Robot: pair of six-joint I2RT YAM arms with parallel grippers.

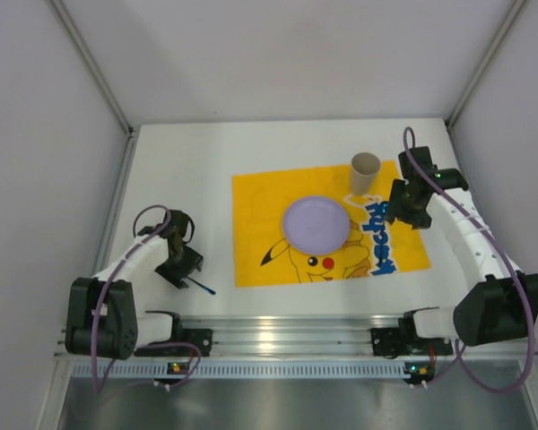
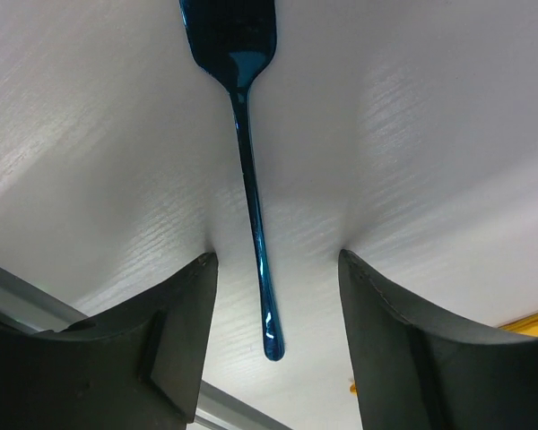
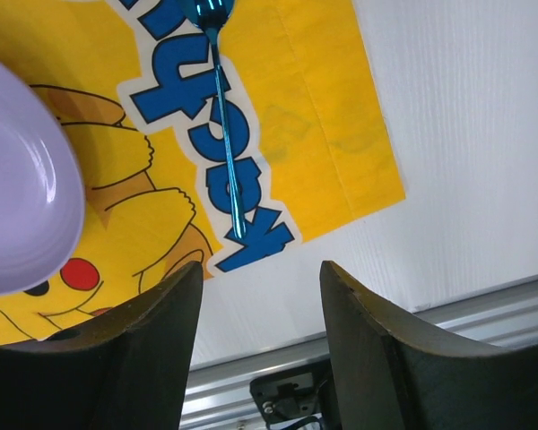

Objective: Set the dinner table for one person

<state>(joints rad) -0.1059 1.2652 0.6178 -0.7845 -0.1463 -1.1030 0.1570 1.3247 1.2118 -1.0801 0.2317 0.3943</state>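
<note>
Cutlery is seen ungripped: blue utensil [image 2: 248, 179] on dinner table [image 2: 412, 134] under opened L gripper [image 2: 276, 260], second blue utensil [image 3: 226, 152] on yellow mat [image 3: 314, 134] (near plate [image 3: 18, 197]) under opened R gripper [image 3: 260, 269].

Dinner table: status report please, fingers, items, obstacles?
Left fingers open over blue utensil on dinner table. Right fingers open; second utensil on mat. Plate, cup placed. Nothing blocking.

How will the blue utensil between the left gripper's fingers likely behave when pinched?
The blue utensil looks like glossy metal, so probably stiff yet slippery. Its thin handle lies flat on the dinner table, so the open left gripper may make it skid or pivot rather than lift.
</note>
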